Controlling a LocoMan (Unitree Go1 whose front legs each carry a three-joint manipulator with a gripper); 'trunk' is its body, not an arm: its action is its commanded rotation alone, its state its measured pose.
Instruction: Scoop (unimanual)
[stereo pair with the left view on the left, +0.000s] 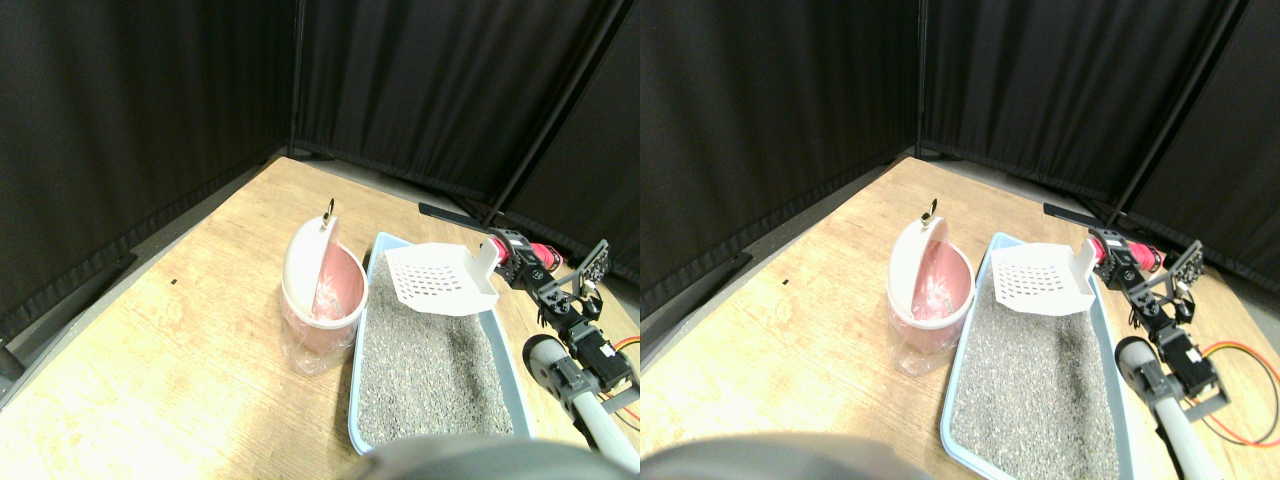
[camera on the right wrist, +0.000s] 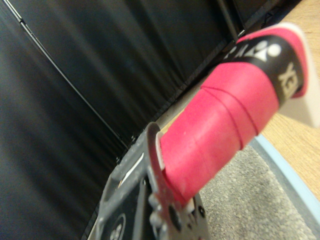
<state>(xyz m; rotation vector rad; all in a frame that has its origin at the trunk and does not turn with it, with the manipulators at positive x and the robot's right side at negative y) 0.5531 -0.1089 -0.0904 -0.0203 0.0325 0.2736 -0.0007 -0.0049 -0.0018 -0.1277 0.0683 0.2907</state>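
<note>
Right gripper (stereo pair with the left view on the left: 512, 262) clamps the scoop (stereo pair with the left view on the left: 440, 277) by its red handle above the litter tray (stereo pair with the left view on the left: 505, 352), beside the pink bin (stereo pair with the left view on the left: 325, 285) — any tilt could spill litter

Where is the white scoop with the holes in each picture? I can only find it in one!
Stereo pair view: the white slotted scoop is raised over the far end of the blue litter tray, beside the pink bin.
Wrist view: only its red wrapped handle shows, filling the middle; the slotted head is out of frame.
Shared landmark: the tray's grey litter.

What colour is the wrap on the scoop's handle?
Pinkish red wrap, with a black band near the scoop; clearest in the wrist view.
</note>
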